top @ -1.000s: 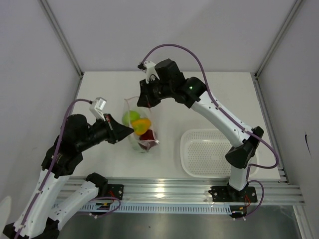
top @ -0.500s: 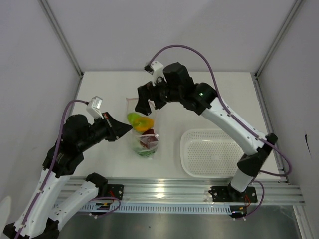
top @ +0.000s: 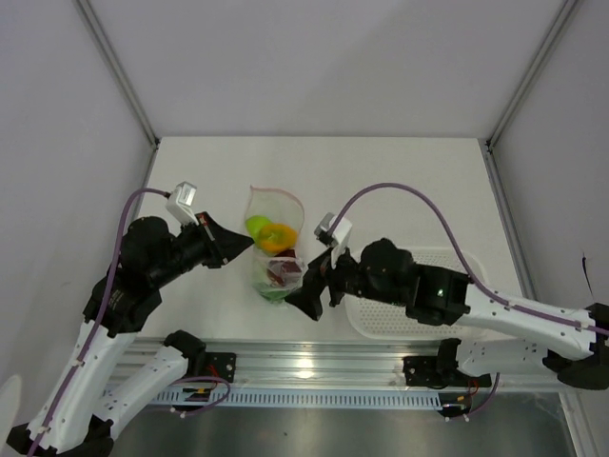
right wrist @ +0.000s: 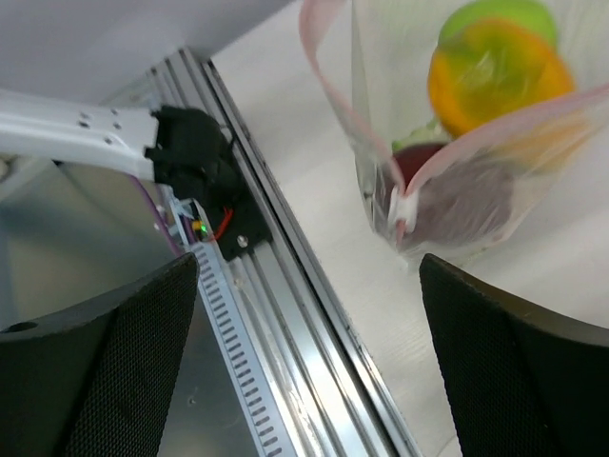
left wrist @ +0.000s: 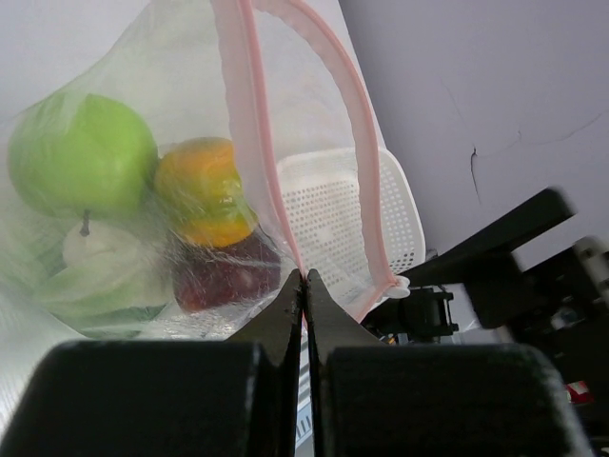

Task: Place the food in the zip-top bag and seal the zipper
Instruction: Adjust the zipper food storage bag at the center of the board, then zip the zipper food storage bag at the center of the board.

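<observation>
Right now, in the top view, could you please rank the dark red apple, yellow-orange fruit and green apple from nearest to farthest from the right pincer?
1. Dark red apple, near end of the bag, beside the right pincer.
2. Yellow-orange fruit, mid-bag, farther back.
3. Green apple, back left of it.

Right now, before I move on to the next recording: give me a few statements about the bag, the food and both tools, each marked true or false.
1. The left tool is shut on the pink zipper. True.
2. The zipper is sealed along its whole length. False: its two strips stand apart and the mouth gapes.
3. The green apple is inside the zip-top bag. True.
4. The right tool is clamped on the bag. False: it is open and holds nothing.
5. The yellow-orange fruit lies in the white basket. False: it is in the bag, next to the green apple.
</observation>
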Available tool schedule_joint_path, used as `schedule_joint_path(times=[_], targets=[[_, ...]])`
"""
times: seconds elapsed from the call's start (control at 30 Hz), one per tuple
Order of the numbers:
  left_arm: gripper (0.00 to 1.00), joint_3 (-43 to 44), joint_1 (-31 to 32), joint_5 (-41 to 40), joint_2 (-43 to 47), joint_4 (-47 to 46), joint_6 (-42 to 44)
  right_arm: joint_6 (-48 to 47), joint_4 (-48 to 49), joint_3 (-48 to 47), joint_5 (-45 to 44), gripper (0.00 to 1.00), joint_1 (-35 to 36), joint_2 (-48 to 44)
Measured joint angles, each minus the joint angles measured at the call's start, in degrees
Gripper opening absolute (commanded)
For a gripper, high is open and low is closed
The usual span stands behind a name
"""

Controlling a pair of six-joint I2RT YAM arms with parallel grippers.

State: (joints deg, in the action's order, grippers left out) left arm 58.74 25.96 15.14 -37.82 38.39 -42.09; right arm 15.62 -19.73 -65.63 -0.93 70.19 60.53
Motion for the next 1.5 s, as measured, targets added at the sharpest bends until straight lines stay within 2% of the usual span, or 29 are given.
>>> schedule_joint_path(times=[0.07,0.2,0.5,0.67,0.77,0.87,0.93,1.07,1.2,1.27,1.3,1.37,1.4,1.5], targets=[[0.01,0.00,0.00,0.00,0.02,0.00,0.00,0.26,3.45,4.79,-4.26,0.96,3.41,0.11],[0.01,0.00,0.00,0.00,0.02,-0.13,0.00,0.79,10.29,12.20,-11.26,0.80,6.29,1.42],[0.01,0.00,0.00,0.00,0.00,-0.17,0.04,-0.31,28.52,18.99,-23.50,0.73,7.32,3.13],[0.01,0.00,0.00,0.02,0.00,-0.22,0.07,-1.03,34.01,19.10,-24.79,0.66,6.40,5.29],[0.01,0.00,0.00,0.02,-0.04,-0.26,0.07,-1.09,35.63,19.23,-24.72,0.56,5.81,6.88],[0.01,0.00,0.00,0.02,-0.13,-0.35,0.07,-0.85,36.96,19.91,-24.74,0.54,5.53,7.82],[0.01,0.00,0.00,0.02,-0.37,-0.57,0.09,-0.81,38.18,20.94,-24.79,0.47,5.55,7.98],[0.01,0.00,0.00,0.09,-0.92,-1.05,0.09,-1.38,40.48,23.19,-25.55,0.00,5.51,8.15],[0.01,0.00,0.00,0.00,-1.18,-1.38,0.72,-2.62,40.68,23.02,-25.20,0.00,4.79,8.41],[0.08,0.17,0.00,-0.63,-1.31,-1.20,1.73,-4.00,39.52,21.92,-23.85,0.00,3.82,8.46],[0.22,0.63,0.00,-1.31,-1.42,-0.90,2.29,-4.63,39.06,21.42,-23.12,0.00,3.34,8.46],[0.44,1.90,0.00,-2.51,-1.51,-0.44,3.96,-6.19,37.97,20.31,-20.33,0.00,1.68,8.26],[0.63,2.49,0.00,-3.17,-1.51,-0.31,4.79,-6.62,37.44,20.00,-18.67,0.00,0.83,8.04],[0.85,3.52,0.00,-5.88,-0.66,0.24,7.06,-7.98,34.36,18.75,-12.09,0.00,-2.97,6.88]])
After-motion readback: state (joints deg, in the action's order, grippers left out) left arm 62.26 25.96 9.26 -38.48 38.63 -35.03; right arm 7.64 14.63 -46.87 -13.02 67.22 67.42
